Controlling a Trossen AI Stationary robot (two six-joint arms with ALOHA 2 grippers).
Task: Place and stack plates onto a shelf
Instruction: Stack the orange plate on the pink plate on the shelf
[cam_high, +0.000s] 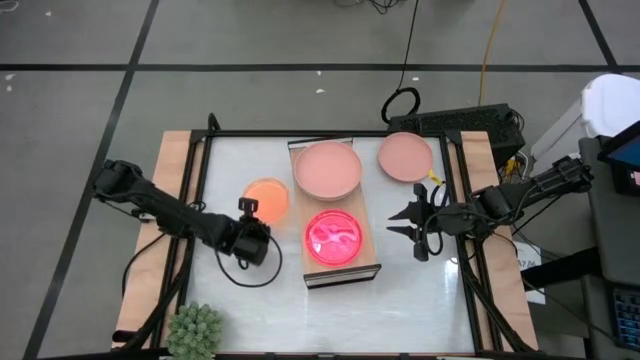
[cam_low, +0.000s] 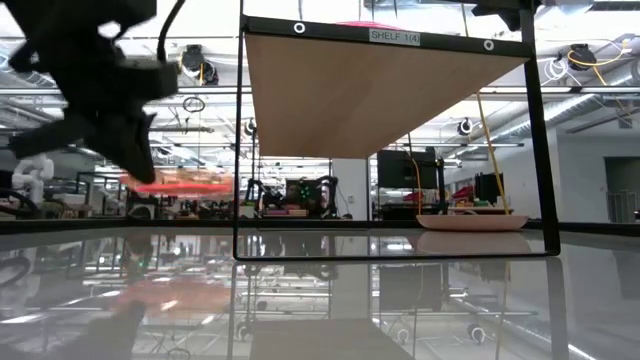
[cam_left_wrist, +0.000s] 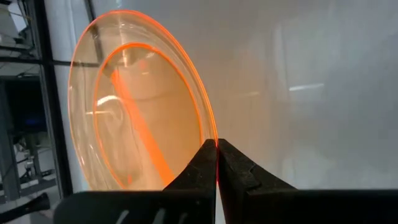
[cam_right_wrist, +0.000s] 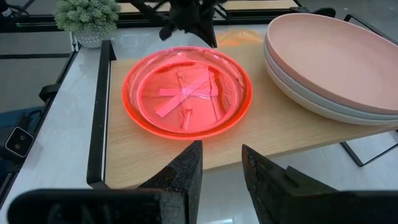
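The light-wood shelf (cam_high: 368, 262) stands mid-table. On its far end lies a salmon pink plate (cam_high: 327, 168) on top of paler plates (cam_right_wrist: 311, 102); on its near end lies a glossy hot pink plate (cam_high: 335, 238). Another salmon plate (cam_high: 405, 156) rests on the table at the far right. My left gripper (cam_high: 255, 212), left of the shelf, is shut on a small translucent orange plate (cam_high: 266, 198). My right gripper (cam_high: 408, 226) is open and empty, right of the shelf, facing the hot pink plate (cam_right_wrist: 186, 92). My left gripper pinches the orange plate's rim (cam_left_wrist: 215, 138) between its two fingertips, one above and one below the edge. The fingers come from the plate's near-left side, slanting down. The plate (cam_low: 180, 182) hangs about level, clear of the table.
A spiky green plant (cam_high: 195, 330) stands at the table's near left corner. A black frame (cam_high: 200, 190) runs around the tabletop. Bare shelf wood shows between and beside the plates (cam_right_wrist: 273, 140).
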